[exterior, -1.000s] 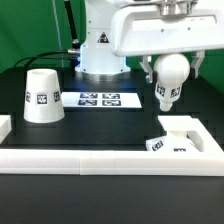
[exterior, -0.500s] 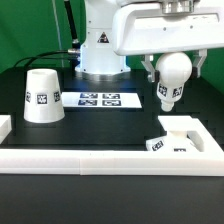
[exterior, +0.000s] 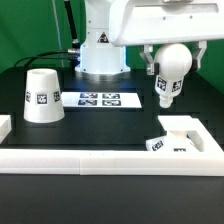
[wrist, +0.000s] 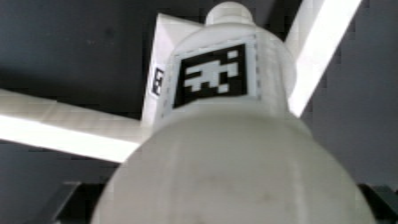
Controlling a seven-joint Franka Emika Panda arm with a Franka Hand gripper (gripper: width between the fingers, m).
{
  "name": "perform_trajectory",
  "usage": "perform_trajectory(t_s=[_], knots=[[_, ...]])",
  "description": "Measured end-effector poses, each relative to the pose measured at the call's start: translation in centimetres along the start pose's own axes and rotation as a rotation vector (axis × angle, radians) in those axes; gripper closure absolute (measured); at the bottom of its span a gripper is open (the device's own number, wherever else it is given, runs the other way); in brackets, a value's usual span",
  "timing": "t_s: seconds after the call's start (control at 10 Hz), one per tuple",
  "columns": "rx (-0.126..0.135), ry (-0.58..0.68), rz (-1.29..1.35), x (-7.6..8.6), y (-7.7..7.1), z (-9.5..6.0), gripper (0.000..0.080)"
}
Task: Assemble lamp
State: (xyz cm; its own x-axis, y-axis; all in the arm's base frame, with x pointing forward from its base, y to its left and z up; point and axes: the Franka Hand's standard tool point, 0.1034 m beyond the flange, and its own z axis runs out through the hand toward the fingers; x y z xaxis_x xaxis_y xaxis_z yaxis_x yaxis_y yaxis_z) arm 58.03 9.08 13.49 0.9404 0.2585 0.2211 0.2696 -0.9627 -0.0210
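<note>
Arm [exterior: 160, 22] high over the base [exterior: 188, 130]; jaws apparently tight on the tilted bulb [exterior: 170, 68]

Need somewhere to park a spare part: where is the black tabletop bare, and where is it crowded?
Bare: the table stretch between the shade and the base, bordered behind by the marker board and in front by the rail. Crowded: the exterior view's right, where the base meets the rail and the gripper holds the bulb aloft.
</note>
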Motion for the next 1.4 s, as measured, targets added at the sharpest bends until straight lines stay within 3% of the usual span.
perform_trajectory(t_s=[0.3,0.5,1.2,1.4], knots=[[-0.026,0.096,-0.018,-0.2,0.4,0.7,0.0222],[-0.023,0.113,-0.023,2.3,0.3,-0.8,0.0222],[-0.022,0.111,-0.025,2.6,0.3,-1.3,0.0222],[-0.039,0.176,-0.038,2.2,0.4,0.0,0.0222]])
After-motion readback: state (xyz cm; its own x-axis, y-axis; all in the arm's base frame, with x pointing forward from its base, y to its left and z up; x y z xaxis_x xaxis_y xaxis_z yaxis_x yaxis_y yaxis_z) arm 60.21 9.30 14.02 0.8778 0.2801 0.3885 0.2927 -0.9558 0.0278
